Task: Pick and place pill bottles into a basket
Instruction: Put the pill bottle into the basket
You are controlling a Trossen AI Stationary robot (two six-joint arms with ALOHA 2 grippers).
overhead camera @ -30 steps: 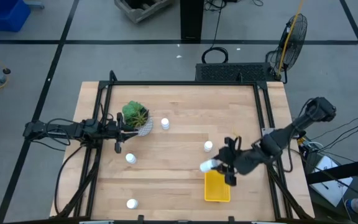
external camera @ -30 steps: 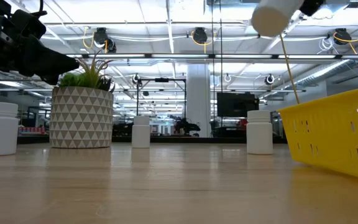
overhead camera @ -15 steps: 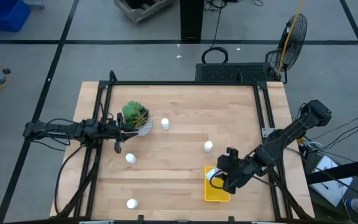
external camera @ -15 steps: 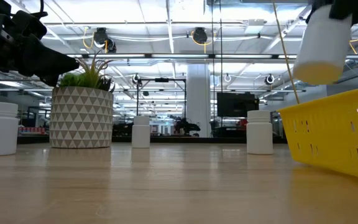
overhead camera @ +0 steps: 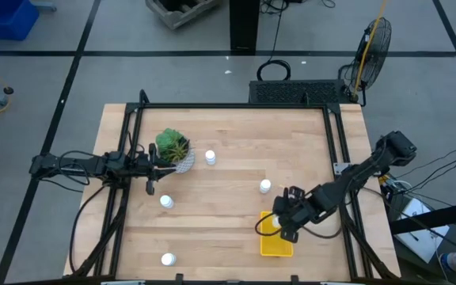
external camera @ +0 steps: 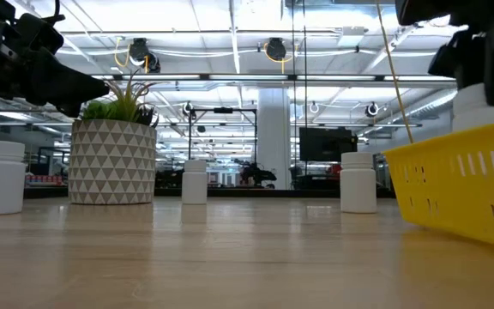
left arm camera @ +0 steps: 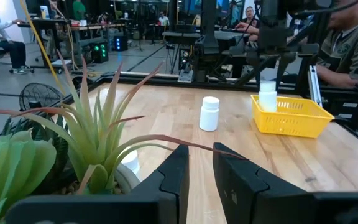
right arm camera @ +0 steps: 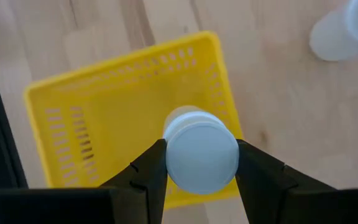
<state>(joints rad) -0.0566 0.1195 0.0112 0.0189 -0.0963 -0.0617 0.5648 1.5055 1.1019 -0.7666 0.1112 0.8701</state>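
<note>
My right gripper [overhead camera: 279, 224] has come down over the basket [overhead camera: 276, 245], which sits near the table's front edge, toward the right front corner. My fingers are closed on 1 bottle [right arm camera: 201, 155], cap facing my wrist camera, with the basket's yellow floor directly behind it. From the left wrist view the bottle [left arm camera: 267, 98] hangs upright, its base already dipping inside the basket's [left arm camera: 289, 116] rim. I judge the carry is finished and only the release remains.

1 second ago I held this bottle tilted and high, beside the basket's far end; half a second ago it was still tilted, over the rim. Now it is lower and the low view shows only its top behind the yellow wall [external camera: 466, 184].

4 bottles are left on the table, unmoved: 1 [overhead camera: 265, 187] just beyond the basket, 1 [overhead camera: 210, 157] mid-table by the plant [overhead camera: 172, 148], 1 [overhead camera: 165, 201] nearer the left edge, 1 [overhead camera: 167, 259] close to the front left corner. My left gripper [overhead camera: 155, 161] waits beside the plant, fingers [left arm camera: 180, 177] slightly apart, empty.
</note>
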